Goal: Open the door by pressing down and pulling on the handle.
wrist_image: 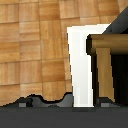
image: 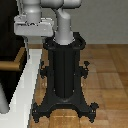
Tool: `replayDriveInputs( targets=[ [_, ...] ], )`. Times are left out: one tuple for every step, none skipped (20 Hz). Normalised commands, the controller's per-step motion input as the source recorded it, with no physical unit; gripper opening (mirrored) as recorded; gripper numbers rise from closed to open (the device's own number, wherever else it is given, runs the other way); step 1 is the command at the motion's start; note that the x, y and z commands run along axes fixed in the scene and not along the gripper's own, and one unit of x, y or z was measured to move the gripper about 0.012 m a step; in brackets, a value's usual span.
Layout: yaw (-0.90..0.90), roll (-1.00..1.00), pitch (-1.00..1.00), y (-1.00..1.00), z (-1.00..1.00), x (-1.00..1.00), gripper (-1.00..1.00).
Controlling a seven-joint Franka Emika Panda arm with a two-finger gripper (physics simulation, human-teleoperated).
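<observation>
- Handle [image: 11,64] sits at the exterior view's left edge, on the dark door [image: 7,30] by the white frame [image: 27,82].
- Gripper [image: 31,27] hangs above the handle; jaws hidden, can't tell open or closed.
- Risk: fingers could clip the frame or slide off the round bar.
- Wood parquet floor [image: 107,75]; black pedestal [image: 64,75] centre.

Your arm [image: 64,22]: rises from its black pedestal [image: 64,70], bends toward the exterior view's left | gripper [image: 31,25]: grey, held high, pointing down | jaws: state unreadable.
</observation>
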Motion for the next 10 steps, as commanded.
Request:
replayDriveInputs(
  targets=[
    [0.0,0.0,0.0,-1.0,0.0,0.0,1.0],
    [0.0,0.0,0.0,0.0,0.0,0.0,1.0],
    [0.0,0.0,0.0,-1.0,0.0,0.0,1.0],
    [0.0,0.0,0.0,0.0,0.0,0.0,1.0],
    [0.0,0.0,0.0,-1.0,0.0,0.0,1.0],
    [0.0,0.0,0.0,-1.0,0.0,0.0,1.0],
    [0.0,0.0,0.0,0.0,0.0,0.0,1.0],
    [0.0,0.0,0.0,-1.0,0.0,0.0,1.0],
    [0.0,0.0,0.0,0.0,0.0,0.0,1.0],
    [0.0,0.0,0.0,-1.0,0.0,0.0,1.0]
  ],
)
